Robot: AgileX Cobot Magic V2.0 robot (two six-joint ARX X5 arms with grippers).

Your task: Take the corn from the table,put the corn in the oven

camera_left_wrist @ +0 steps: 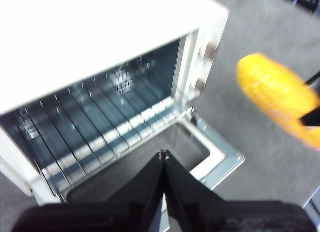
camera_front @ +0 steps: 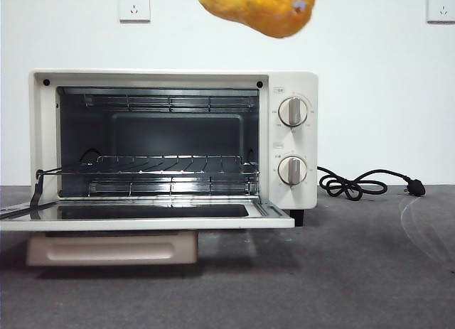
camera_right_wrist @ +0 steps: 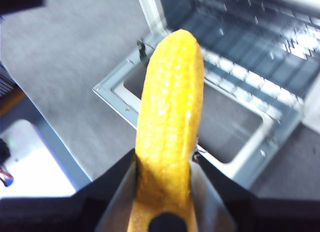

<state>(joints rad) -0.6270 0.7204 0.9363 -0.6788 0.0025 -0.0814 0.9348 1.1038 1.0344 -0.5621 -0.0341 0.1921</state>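
- Hanging in the air above the oven (camera_front: 174, 141), the corn (camera_front: 259, 8) showed in the front view only as its lower part at the top edge, over the oven's knob side, well clear of the oven's roof.
- Its long axis ran lengthwise out of the right hand (camera_right_wrist: 165, 164), the free rounded tip pointing away from the hand toward the oven's open door (camera_right_wrist: 200, 117).
- The right hand was clamped on the corn near one end, a black jaw pressing each flank, so most of the cob stuck out beyond the jaws.
- The left hand (camera_left_wrist: 164, 159) was closed with its jaws meeting at the tips and nothing between them; it sat above the lowered door, facing the oven's cavity.
- The oven stood on the table (camera_front: 355, 272) with its door dropped flat forward and a wire rack (camera_front: 174, 165) across the cavity.
- Only the front view showed the two knobs (camera_front: 293, 111) face on, the black cord (camera_front: 355, 183) lying on the table beside the oven's knob side, and two wall sockets (camera_front: 134, 5) behind the oven.
- Only the right wrist view showed the cob's full length and kernel rows; the left wrist view caught the corn (camera_left_wrist: 280, 99) blurred, off beyond the oven's knob side.
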